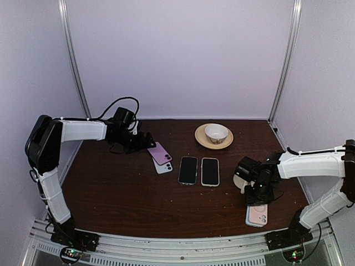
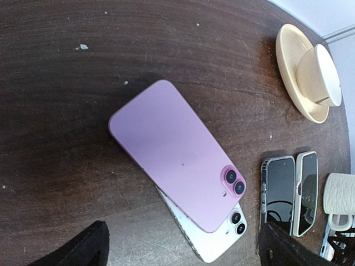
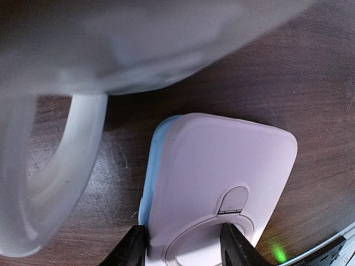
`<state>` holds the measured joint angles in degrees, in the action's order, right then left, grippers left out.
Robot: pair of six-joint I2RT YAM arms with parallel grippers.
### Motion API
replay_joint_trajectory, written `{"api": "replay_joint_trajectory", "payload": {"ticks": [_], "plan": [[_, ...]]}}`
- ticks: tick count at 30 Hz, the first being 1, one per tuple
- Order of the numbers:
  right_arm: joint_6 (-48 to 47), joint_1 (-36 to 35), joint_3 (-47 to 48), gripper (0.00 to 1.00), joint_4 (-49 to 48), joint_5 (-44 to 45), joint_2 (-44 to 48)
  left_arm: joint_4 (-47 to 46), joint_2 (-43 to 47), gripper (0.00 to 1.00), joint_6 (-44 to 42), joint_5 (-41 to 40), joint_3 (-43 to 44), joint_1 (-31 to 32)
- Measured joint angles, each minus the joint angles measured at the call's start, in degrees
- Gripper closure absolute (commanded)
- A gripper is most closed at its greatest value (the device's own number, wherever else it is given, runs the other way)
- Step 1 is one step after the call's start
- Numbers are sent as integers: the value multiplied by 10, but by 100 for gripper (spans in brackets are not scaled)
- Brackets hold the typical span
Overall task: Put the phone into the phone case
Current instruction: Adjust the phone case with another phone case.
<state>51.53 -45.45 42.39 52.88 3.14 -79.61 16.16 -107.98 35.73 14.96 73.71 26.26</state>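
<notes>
Lilac slab phone (image 2: 177, 166) just ahead of left gripper (image 2: 180, 249) — jaws spread wide, empty — long axis askew to them; pink ring-backed case (image 3: 222, 160) well apart, under half-parted right gripper (image 3: 183, 246).

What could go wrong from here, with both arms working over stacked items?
The purple phone overlaps a white phone, so the open left end effector might drag both or pinch the wrong one. The right end effector hangs close over the pink case with a white mug right beside it; a sideways move could bump the mug.
</notes>
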Motion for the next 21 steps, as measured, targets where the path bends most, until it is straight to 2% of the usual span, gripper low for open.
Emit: {"api": "replay_joint_trajectory", "payload": {"ticks": [4, 11, 21], "plan": [[0, 0, 0, 68, 5, 2, 0, 0, 0, 3, -1, 0, 0, 0], [0, -1, 9, 100, 27, -1, 7, 0, 0, 3, -3, 2, 0, 0], [-8, -2, 16, 100, 85, -3, 24, 0, 7, 2, -7, 3, 0, 0]]}}
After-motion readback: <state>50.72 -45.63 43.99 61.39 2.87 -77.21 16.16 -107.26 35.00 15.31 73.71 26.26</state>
